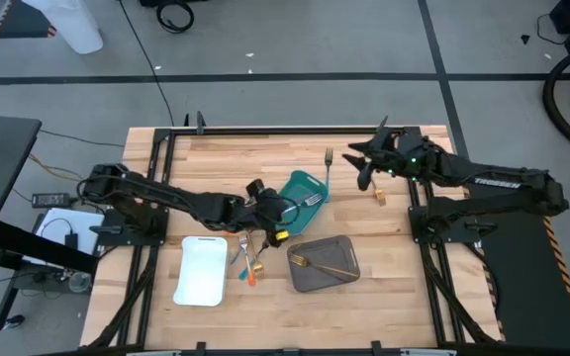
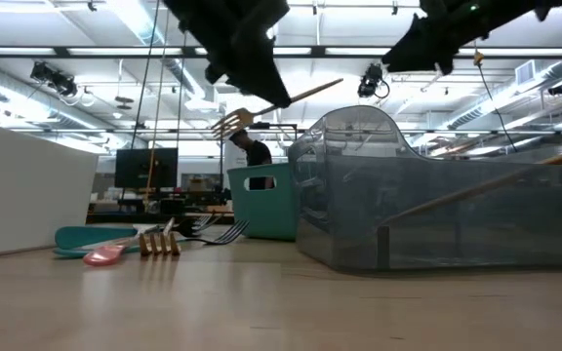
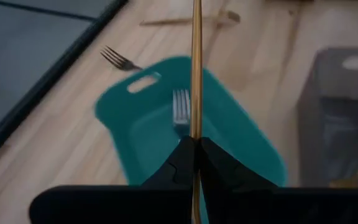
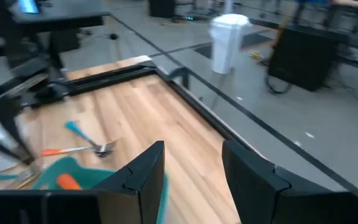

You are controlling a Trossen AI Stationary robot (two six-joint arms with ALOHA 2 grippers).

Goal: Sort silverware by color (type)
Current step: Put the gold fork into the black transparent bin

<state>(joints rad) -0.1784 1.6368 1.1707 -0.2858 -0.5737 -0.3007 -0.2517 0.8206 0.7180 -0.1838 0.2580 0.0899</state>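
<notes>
**A:** Left hand (image 3: 195,144) is clenched on a gold fork (image 3: 196,68), pinched low on the slim handle, raised off the counter (image 1: 226,158) near the teal tray (image 1: 300,188). Right hand (image 4: 191,165) hangs released and empty near the counter's far right corner.

**B:** Handling notes on the fork?

**A:** Judged light, rigid, smooth metal. A thin round handle could swivel between flat fingers; in the low view it already sits tilted, tines downward. Best hold is mid-handle, across the narrow width.

**B:** Containers?

**A:** Teal tray: one silver-headed fork (image 3: 180,107) lies inside. Grey tray (image 1: 325,265): one gold utensil (image 1: 323,267) lies diagonally across it. White tray (image 1: 202,270): nothing seen in it from the high view.

**B:** Loose pieces?

**A:** A small cluster of orange- and blue-handled utensils (image 1: 247,265) lies on the counter between the white and grey trays. One fork (image 1: 329,160) lies just beyond the teal tray's far end. A small gold piece (image 1: 379,197) rests on the counter below the right hand; cannot tell its type.

**B:** Destination for the held fork?

**A:** Judged the grey tray, matching gold.
</notes>
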